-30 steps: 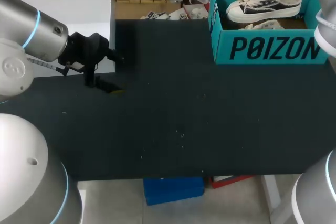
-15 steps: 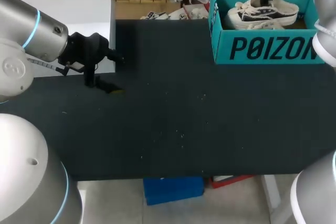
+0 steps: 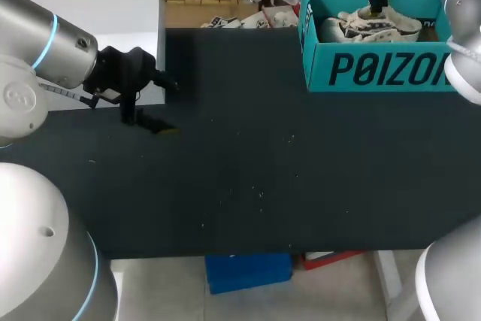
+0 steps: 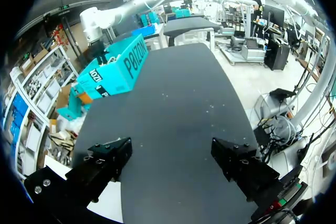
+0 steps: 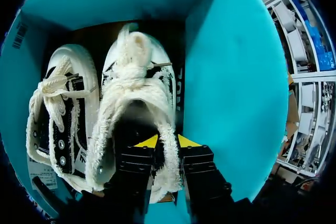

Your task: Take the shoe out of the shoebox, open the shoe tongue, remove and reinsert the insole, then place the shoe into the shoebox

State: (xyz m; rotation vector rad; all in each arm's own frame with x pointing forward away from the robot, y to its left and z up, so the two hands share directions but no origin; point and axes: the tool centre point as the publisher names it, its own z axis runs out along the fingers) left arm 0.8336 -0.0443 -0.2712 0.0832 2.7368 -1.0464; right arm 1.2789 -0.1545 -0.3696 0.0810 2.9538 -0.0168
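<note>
The teal shoebox (image 3: 383,71) stands at the table's far right corner. Inside it lie two white canvas shoes with dark sides. In the right wrist view, my right gripper (image 5: 167,141) reaches down into the box (image 5: 231,77). Its yellow tips pinch the frayed collar of one shoe (image 5: 137,72), one tip inside the opening and one outside. The second shoe (image 5: 58,108) lies beside it. From above, the gripper (image 3: 373,7) stands over the shoe (image 3: 368,26). My left gripper (image 3: 146,122) hovers well above the table's left side, open and empty (image 4: 170,153), with the box (image 4: 118,66) far ahead of it.
A white block (image 3: 105,13) sits at the back left, just behind my left gripper. The black tabletop (image 3: 263,155) stretches between the two arms, with only small specks on it.
My right arm has lowered the shoe from above the box rim down into the box beside the other shoe. The left arm has stayed still.
</note>
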